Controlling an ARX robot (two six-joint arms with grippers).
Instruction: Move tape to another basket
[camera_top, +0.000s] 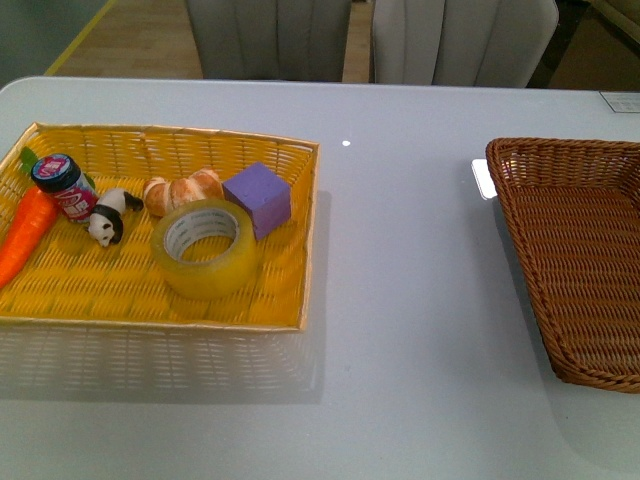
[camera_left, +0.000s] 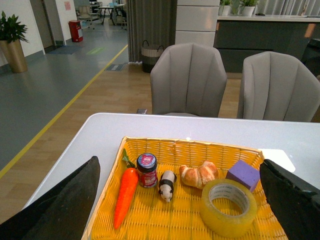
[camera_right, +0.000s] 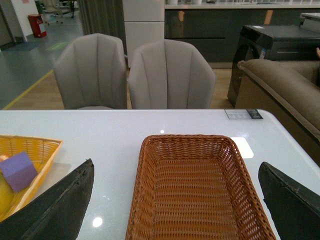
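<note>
1. Two grippers show only in their own wrist views. The left gripper (camera_left: 179, 161) has its dark fingers (camera_left: 70, 200) spread wide, holding nothing. The right gripper (camera_right: 175, 162) is likewise spread, with nothing between its fingers (camera_right: 60, 205).
2. On the white worktop (camera_top: 400, 300), the tape (camera_top: 205, 248) lies on its side, core upward, in the near right part of the yellow tray (camera_top: 150, 322).
3. Just behind the tape sit a purple block (camera_top: 260, 197) and a croissant (camera_top: 183, 190). Further left are a toy panda (camera_top: 108, 218), a small jar (camera_top: 65, 186) and a carrot (camera_top: 25, 235).
4. The basket (camera_top: 590, 260) stands well apart, at the worktop's right side.
5. Grey chairs (camera_top: 460, 40) stand beyond the far edge.
</note>
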